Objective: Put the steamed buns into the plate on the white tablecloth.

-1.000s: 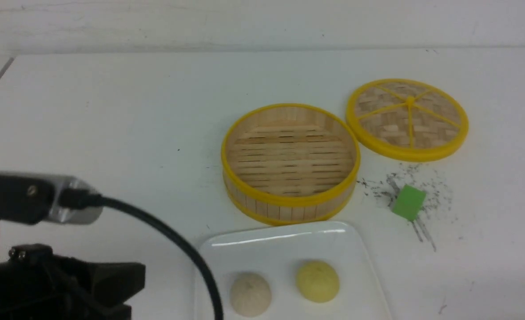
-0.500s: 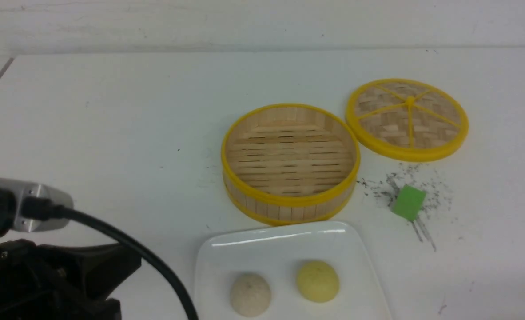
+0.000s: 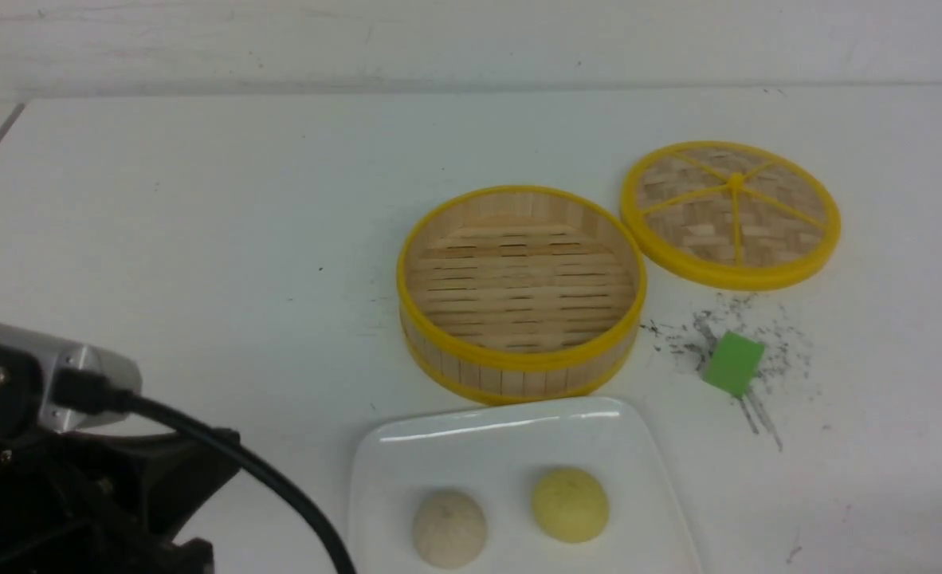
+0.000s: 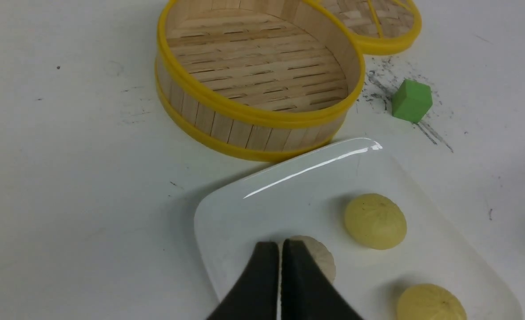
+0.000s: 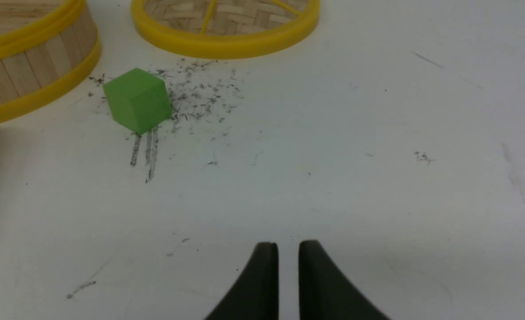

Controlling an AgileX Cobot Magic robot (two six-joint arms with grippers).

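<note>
While the left arm [image 3: 64, 478] was seen at the near left of the cloth [image 3: 240, 239], all 3 buns were held by the plate [image 3: 519, 446]: 1 grey bun [image 3: 449, 529] and 2 yellow buns, the farther yellow bun [image 3: 571, 505] and the nearer yellow bun [image 4: 430, 303]. The left gripper [image 4: 282, 250] was parted by only a slim gap, with nothing seen gripped; part of the grey bun was hidden behind its fingers, and whether it was touched could not be told. The right gripper [image 5: 288, 249] was opened narrowly, with only cloth seen between its fingertips. The steamer [image 3: 522, 295] was placed just beyond the plate, beside the lid [image 3: 731, 215]. The green cube [image 3: 733, 363] was set apart, to the plate's right.
</note>
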